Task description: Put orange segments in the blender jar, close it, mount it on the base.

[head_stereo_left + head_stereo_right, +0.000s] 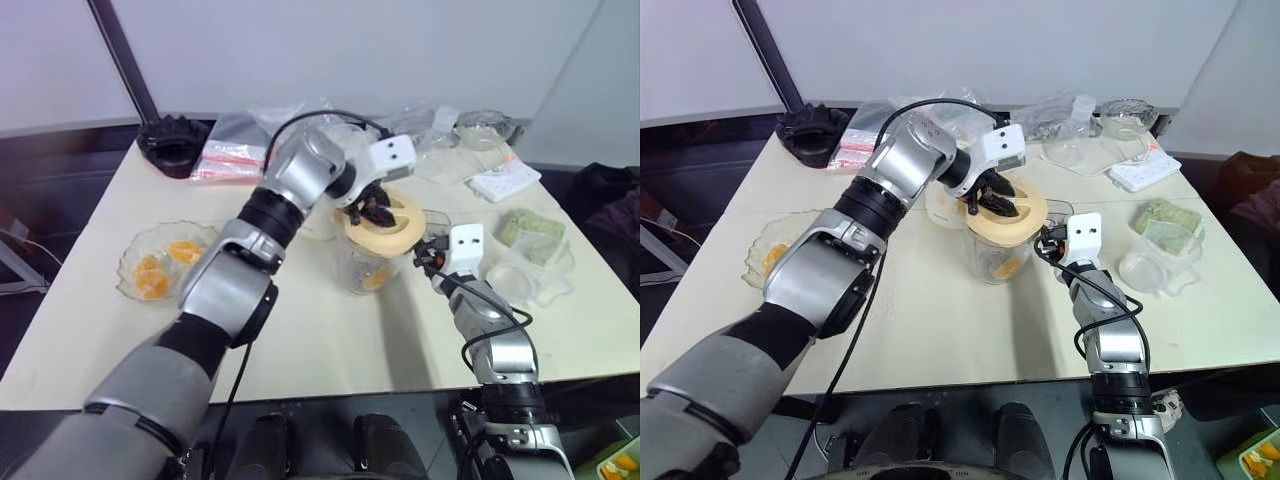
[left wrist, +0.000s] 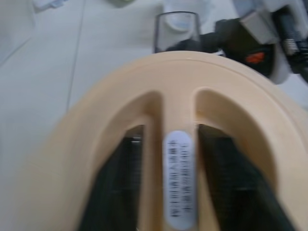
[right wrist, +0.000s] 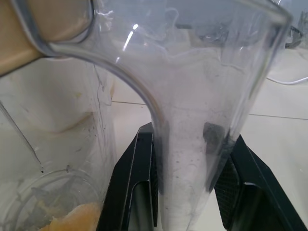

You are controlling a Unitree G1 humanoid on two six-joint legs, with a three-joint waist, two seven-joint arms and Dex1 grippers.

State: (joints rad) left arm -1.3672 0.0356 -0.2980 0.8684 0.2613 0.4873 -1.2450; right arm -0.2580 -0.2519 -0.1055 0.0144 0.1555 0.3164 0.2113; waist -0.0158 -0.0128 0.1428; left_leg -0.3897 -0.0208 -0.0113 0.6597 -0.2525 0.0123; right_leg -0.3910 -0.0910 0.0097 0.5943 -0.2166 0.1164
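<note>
The large clear plastic blender jar (image 1: 368, 262) stands near the middle of the cream table (image 1: 330, 340), a few glossy orange segments (image 1: 375, 279) lying at its bottom. A round cream-coloured lid (image 1: 383, 225) with a raised centre bar sits on its mouth. The left gripper (image 1: 372, 208) reaches down onto the lid from about ten o'clock of the jar; its two black fingers (image 2: 115, 187) sit in the recesses either side of the bar, spread and not pinching it. At about three o'clock, the right gripper (image 1: 428, 256) has its fingers (image 3: 132, 178) closed on the jar's clear side handle (image 3: 192, 159) (one on each side). A clear glass dish (image 1: 135, 262) with more segments sits at nine o'clock
</note>
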